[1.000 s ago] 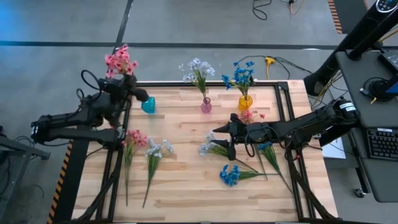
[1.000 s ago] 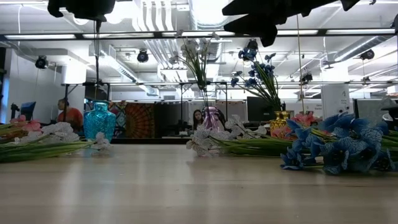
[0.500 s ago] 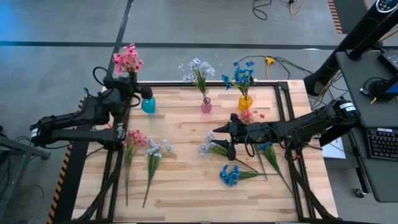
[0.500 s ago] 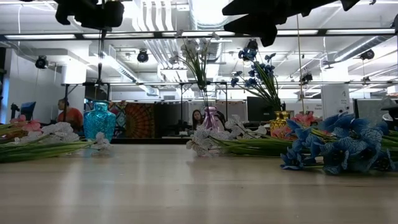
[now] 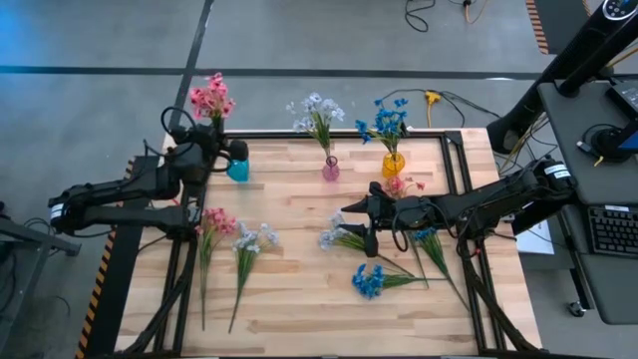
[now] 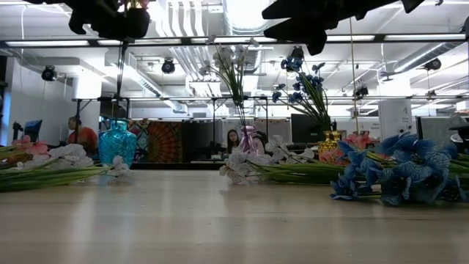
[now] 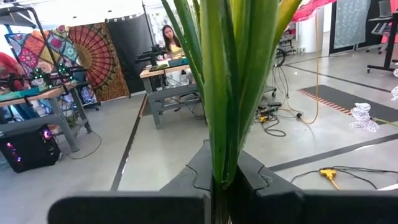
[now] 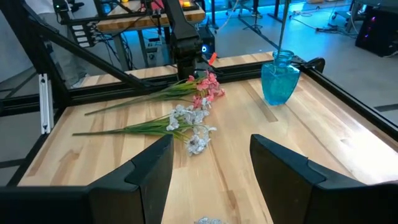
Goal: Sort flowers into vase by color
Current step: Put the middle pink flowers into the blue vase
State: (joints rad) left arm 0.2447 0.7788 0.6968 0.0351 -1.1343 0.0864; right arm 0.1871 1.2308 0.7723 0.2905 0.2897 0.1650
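Upper left of the high view: my left gripper (image 5: 206, 150) is clamped on a pink flower spray (image 5: 210, 98), stem upright, blossoms above the gripper. Left wrist view confirms it: green stems (image 7: 221, 87) rise straight up between the closed-in fingers (image 7: 261, 177). The teal vase (image 5: 237, 168) sits on the counter (image 5: 299, 289) just right of the gripper in that view, touching distance or nearly so. My read: stem's long axis is vertical, its lower end seems already in the vase, so the next move is to open the gripper and let go. Left arm is clearly the nearer one.

Right gripper (image 5: 365, 221) waits mid-frame, fingers apart, over a pale lavender-white spray (image 5: 334, 235) lying flat. Other sprays on the counter: pink (image 5: 216, 221) & pale (image 5: 254, 237) at lower left, blue (image 5: 369, 280) lower centre. Pink vase (image 5: 330, 170) holds pale blossoms, yellow vase (image 5: 393, 165) holds blue.

No brands, labels or legible writing in any view.
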